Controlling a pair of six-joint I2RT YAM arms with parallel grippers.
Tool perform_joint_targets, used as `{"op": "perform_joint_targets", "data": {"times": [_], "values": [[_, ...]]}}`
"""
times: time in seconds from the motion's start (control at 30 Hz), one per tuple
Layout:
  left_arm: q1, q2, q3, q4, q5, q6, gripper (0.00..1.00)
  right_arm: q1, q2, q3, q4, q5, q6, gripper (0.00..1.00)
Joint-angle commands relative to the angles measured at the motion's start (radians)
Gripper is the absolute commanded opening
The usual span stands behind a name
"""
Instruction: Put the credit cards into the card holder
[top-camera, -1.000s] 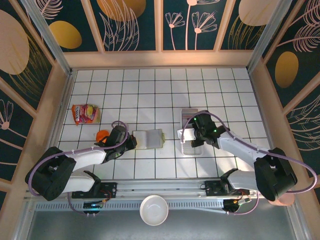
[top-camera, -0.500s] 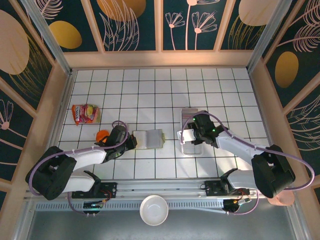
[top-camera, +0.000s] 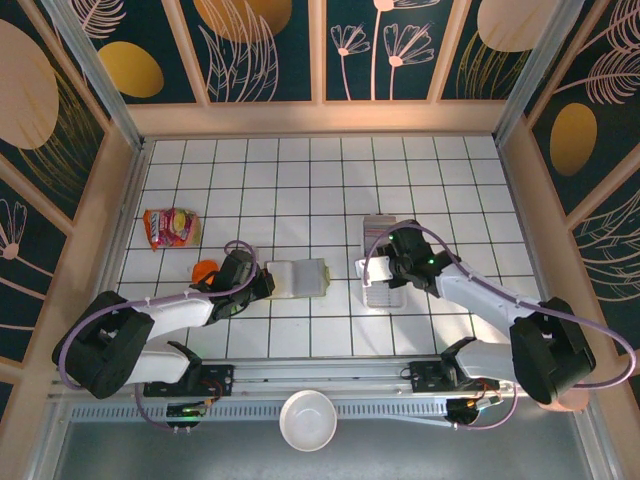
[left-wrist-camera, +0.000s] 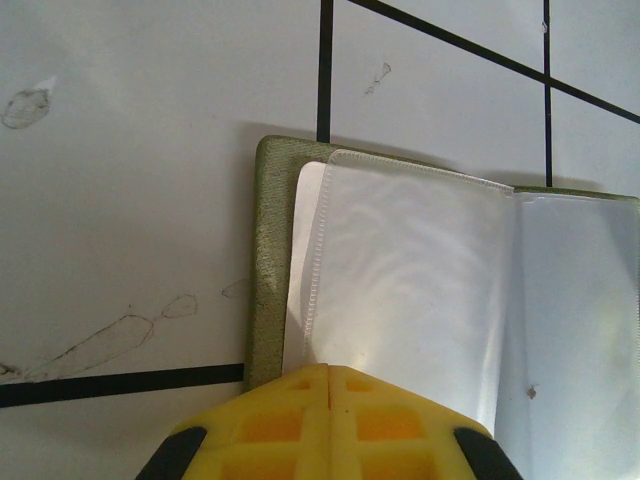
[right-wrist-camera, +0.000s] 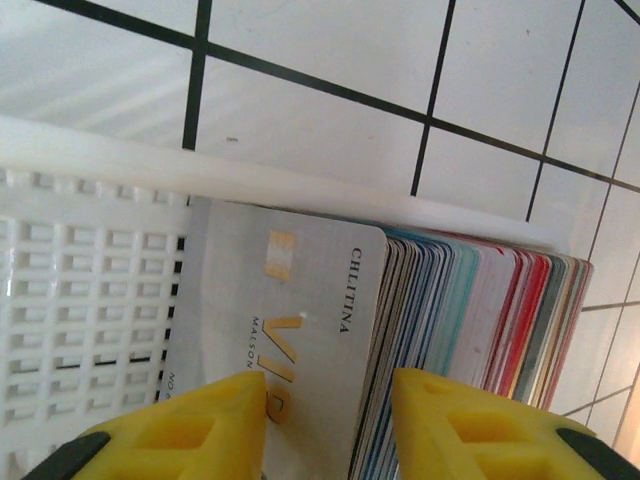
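Right wrist: the right gripper (right-wrist-camera: 328, 420) is half-open and straddles the grey front card of the credit cards (right-wrist-camera: 470, 300), which stand edgewise in a lattice tray (right-wrist-camera: 90, 300); whether it grips is unclear. The left gripper (left-wrist-camera: 328, 400) is closed tight. Beyond its tips the card holder (left-wrist-camera: 268, 260), olive fabric with glossy sleeves, lies open crosswise.

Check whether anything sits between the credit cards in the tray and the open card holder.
Nothing visible does. Only bare white tile lies between the tray holding the credit cards and the open card holder. The left end effector sits at the holder's edge away from the tray, off that path.
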Motion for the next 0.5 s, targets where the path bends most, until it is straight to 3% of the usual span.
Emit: {"op": "perform_joint_targets", "data": {"times": [0.0, 0.47], "values": [[0.006, 0.016, 0.007, -0.021, 0.013, 0.009, 0.00, -0.023, -0.028, 0.023, 0.003, 0.022, 0.002, 0.35], [0.006, 0.026, 0.005, -0.010, 0.021, 0.006, 0.00, -0.026, -0.038, 0.025, -0.015, 0.024, 0.005, 0.22]]}}
